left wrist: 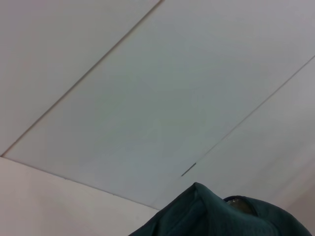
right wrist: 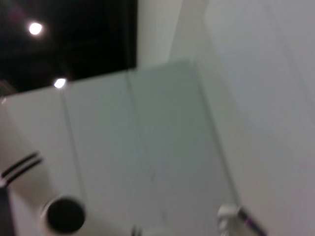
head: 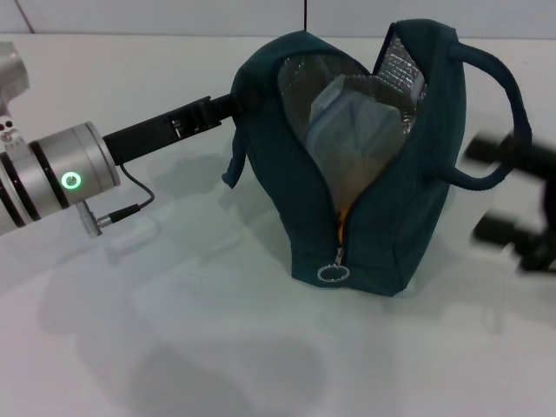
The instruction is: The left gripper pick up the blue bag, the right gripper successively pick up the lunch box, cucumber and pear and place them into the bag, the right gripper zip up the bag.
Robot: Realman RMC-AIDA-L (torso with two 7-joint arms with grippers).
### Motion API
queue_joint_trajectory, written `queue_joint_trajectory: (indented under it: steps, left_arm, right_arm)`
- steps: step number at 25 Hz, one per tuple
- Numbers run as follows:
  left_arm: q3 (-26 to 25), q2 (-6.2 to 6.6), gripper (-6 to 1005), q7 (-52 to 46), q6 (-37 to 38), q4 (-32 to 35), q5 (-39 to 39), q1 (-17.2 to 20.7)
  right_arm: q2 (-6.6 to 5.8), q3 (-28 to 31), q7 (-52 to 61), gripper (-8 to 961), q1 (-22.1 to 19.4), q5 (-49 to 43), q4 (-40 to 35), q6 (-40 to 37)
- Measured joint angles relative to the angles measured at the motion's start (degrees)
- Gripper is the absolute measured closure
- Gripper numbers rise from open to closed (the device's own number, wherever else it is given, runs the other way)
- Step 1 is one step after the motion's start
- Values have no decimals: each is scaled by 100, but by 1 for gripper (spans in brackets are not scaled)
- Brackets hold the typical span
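Teal blue bag point(head: 365, 174) upright, left tool point(head: 233, 102) clamped on its rim, right tool point(head: 512, 195) beside, spread apart

Lunch box point(head: 347, 122) inside blue bag point(head: 417, 217), centre of table point(head: 174, 330).

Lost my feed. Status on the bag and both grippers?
Left gripper at the bag rim, holding it upright. Bag mostly unzipped, lunch box inside. Right gripper just beside the bag, open. Zipper pull unobstructed.
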Motion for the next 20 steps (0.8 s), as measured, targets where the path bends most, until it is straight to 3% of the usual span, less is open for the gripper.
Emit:
queue_joint_trajectory:
  steps: [7,12,20]
  left_arm:
    - [0,0,943,7,-10,-19,-3,4]
    - [1,0,943,8,10,-19,-3,5]
    - [20,0,943,8,28,-23,-3,4]
  right_arm:
    - [80,-903,39,128,124,-648,62,357]
    - [68,-1353,163,128,126,-707,303,930]
    - [106,-1531,205,129,166,-710,541,1737]
